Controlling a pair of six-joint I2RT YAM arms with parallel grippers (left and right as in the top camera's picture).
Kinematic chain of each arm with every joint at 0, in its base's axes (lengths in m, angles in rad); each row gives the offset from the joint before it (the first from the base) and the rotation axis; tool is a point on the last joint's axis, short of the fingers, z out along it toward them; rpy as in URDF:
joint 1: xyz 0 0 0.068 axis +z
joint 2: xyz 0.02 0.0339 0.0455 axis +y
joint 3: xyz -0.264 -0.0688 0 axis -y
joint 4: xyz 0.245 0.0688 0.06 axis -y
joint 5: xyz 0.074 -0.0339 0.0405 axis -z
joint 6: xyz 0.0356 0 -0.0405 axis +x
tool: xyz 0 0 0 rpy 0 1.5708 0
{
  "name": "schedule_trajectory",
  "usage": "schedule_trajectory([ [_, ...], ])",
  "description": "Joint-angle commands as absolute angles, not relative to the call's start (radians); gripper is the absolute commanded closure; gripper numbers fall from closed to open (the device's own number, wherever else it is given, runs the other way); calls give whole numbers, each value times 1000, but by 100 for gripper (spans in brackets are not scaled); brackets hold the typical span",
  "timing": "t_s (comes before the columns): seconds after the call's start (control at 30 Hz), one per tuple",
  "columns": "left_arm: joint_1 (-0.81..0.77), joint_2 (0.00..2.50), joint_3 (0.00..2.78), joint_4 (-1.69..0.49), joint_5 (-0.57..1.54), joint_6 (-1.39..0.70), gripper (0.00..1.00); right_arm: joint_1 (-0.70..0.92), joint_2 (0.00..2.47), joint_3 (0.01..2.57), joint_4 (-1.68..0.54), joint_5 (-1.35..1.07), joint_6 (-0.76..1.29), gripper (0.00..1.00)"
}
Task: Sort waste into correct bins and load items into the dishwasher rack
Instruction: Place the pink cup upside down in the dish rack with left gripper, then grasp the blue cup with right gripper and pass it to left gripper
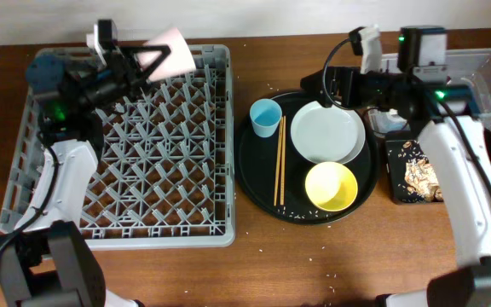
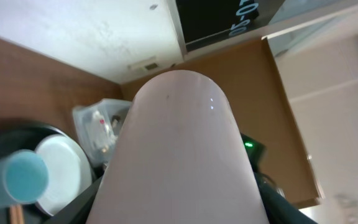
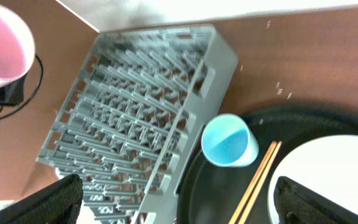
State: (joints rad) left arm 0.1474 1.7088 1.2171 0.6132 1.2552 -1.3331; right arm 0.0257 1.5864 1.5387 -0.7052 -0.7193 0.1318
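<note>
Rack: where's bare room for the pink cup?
Rack holds nothing in view, far wall to near rim; the left gripper holds the pink cup over its far edge. Crowded: round tray with blue cup, chopsticks, plate, bowl.

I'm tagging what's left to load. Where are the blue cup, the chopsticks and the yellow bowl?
blue cup (image 1: 264, 117): overhead view, inside its open mouth.
chopsticks (image 1: 280, 160): overhead view, mid-length of the pair.
yellow bowl (image 1: 331, 186): overhead view, its inner bottom.
</note>
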Motion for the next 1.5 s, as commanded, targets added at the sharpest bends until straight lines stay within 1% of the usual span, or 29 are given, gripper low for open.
schedule_trajectory([
  [0.0, 146, 1700, 1483, 20, 1084, -863, 64, 19, 1500, 1555, -775, -592, 82, 1],
  [0.03, 139, 1700, 1543, -128, 1021, -772, 64, 19, 1489, 1555, -801, -589, 81, 1],
  [0.07, 120, 1700, 1637, -381, 910, -624, 65, 19, 1489, 1555, -825, -589, 81, 1],
  [0.1, 99, 1700, 1695, -562, 819, -524, 65, 19, 1489, 1554, -841, -589, 53, 1],
  [0.13, 60, 1700, 1754, -767, 686, -423, 65, 19, 1489, 1554, -850, -584, 29, 2],
  [0.17, 14, 1700, 1782, -912, 562, -364, 65, 19, 1489, 1554, -857, -542, 29, 1],
  [0.2, -69, 1699, 1792, -1070, 440, -302, 65, 19, 1489, 1554, -871, -497, 29, 1],
  [0.23, -113, 1700, 1792, -1143, 371, -294, 65, 19, 1489, 1554, -883, -466, 29, 2],
  [0.3, -252, 1700, 1791, -1334, 141, -294, 65, 19, 1489, 1554, -908, -411, 28, 2],
  [0.4, -374, 1700, 1757, -1532, -25, -327, 65, 19, 1489, 1554, -921, -406, 10, 0],
  [0.43, -395, 1700, 1700, -1530, -30, -327, 65, 19, 1489, 1554, -925, -406, 10, 0],
  [0.5, -420, 1700, 1590, -1459, -30, -328, 71, 19, 1489, 1554, -928, -407, 11, 3],
  [0.57, -424, 1702, 1459, -1280, -19, -327, 71, 19, 1489, 1554, -931, -407, 11, 3],
  [0.7, -425, 1703, 1351, -1157, -4, -327, 71, 20, 1489, 1554, -935, -407, 11, 4],
  [0.73, -425, 1703, 1320, -1126, -4, -328, 59, 21, 1492, 1554, -934, -407, 12, 4],
  [0.77, -425, 1703, 1303, -1113, -4, -328, 44, 22, 1497, 1554, -935, -407, 15, 6],
  [0.83, -425, 1703, 1301, -1110, -3, -328, 32, 41, 1526, 1554, -926, -406, 38, 8],
  [0.87, -423, 1702, 1314, -1108, 22, -328, 23, 66, 1558, 1554, -901, -407, 64, 9],
  [0.93, -408, 1702, 1399, -1115, 91, -328, 22, 116, 1621, 1554, -833, -398, 103, 11],
  [0.97, -387, 1702, 1512, -1138, 110, -328, 23, 152, 1667, 1554, -797, -351, 144, 12],
  [1.07, -381, 1702, 1651, -1136, 109, -328, 23, 177, 1713, 1554, -775, -294, 167, 13],
  [1.13, -381, 1703, 1662, -1130, 105, -328, 23, 177, 1720, 1554, -768, -264, 167, 14],
  [1.17, -381, 1704, 1661, -1118, 105, -329, 23, 178, 1746, 1554, -758, -229, 197, 18],
  [1.2, -374, 1704, 1661, -1079, 101, -382, 23, 178, 1803, 1554, -743, -232, 237, 22],
  [1.3, -332, 1704, 1661, -1002, 101, -464, 23, 210, 1912, 1554, -679, -258, 271, 29],
  [1.4, -308, 1704, 1661, -980, 100, -471, 23, 261, 1985, 1554, -568, -255, 308, 30],
  [1.47, -308, 1705, 1661, -980, 89, -471, 23, 281, 2018, 1554, -541, -229, 333, 37],
])
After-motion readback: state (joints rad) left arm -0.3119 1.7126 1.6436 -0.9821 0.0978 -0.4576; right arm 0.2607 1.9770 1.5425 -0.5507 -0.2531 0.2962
